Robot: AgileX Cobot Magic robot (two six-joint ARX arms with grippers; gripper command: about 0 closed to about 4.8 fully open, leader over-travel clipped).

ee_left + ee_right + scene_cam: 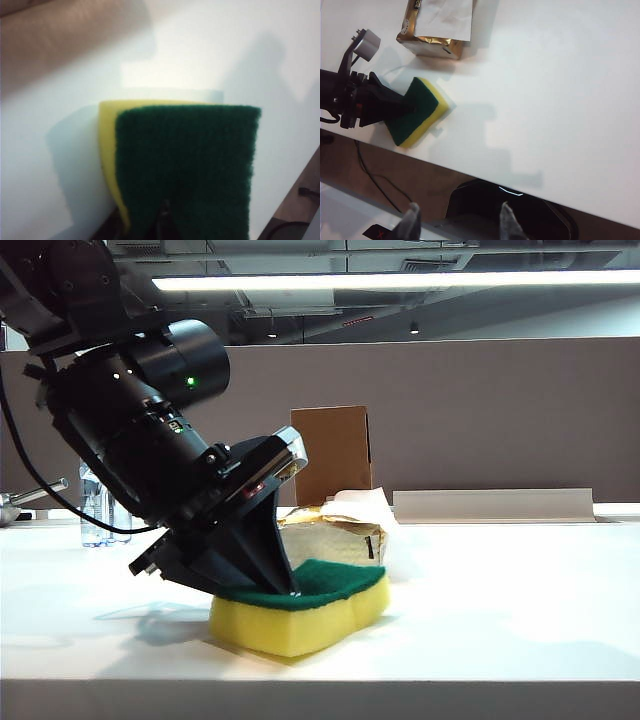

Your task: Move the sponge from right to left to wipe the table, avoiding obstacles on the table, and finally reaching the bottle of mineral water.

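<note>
The sponge (pixel 300 618), yellow foam with a dark green top, lies near the front edge of the white table (pixel 500 590). My left gripper (pixel 275 585) comes down on it from the left and is shut on it, denting the foam. In the left wrist view the sponge (pixel 190 160) takes up the lower middle of the frame, with the left gripper (pixel 162 222) pinching its near end. Behind the sponge sit the tissue pack (pixel 345 525) and the upright brown cardboard box (pixel 333 452). The bottle of mineral water (pixel 93 508) stands at the far left. My right gripper (pixel 458 222) hangs open and empty, off the table's front edge.
A long white ledge (pixel 490 505) runs along the back right, under a grey partition. The right wrist view shows the sponge (pixel 417 110), the tissue pack (pixel 432 37), a cable (pixel 370 172) and a dark base (pixel 520 210) below the table edge.
</note>
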